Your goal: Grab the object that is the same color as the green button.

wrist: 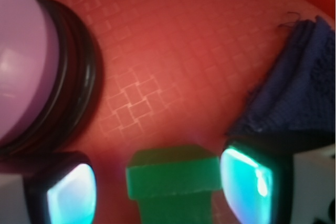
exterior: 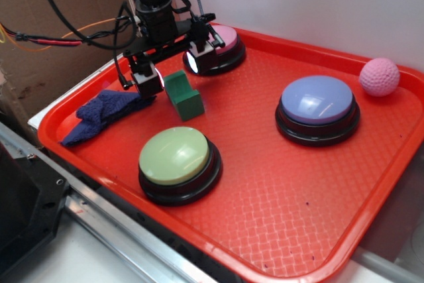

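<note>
The small dark green L-shaped block point(exterior: 183, 95) stands on the red tray point(exterior: 278, 183), behind the pale green dome button point(exterior: 176, 156). My gripper point(exterior: 173, 71) is open, low over the tray, its two fingers spread either side of the block's back part. In the wrist view the block point(wrist: 173, 174) sits between the glowing pads point(wrist: 247, 184), close to the right pad with a gap to the left one. The jaws do not press on it.
A pink dome button point(exterior: 222, 44) is right behind the gripper and at the left of the wrist view point(wrist: 26, 66). A dark blue cloth point(exterior: 103, 114) lies left of the block. A lavender button point(exterior: 317, 105) and a pink ball point(exterior: 379, 76) are at the right.
</note>
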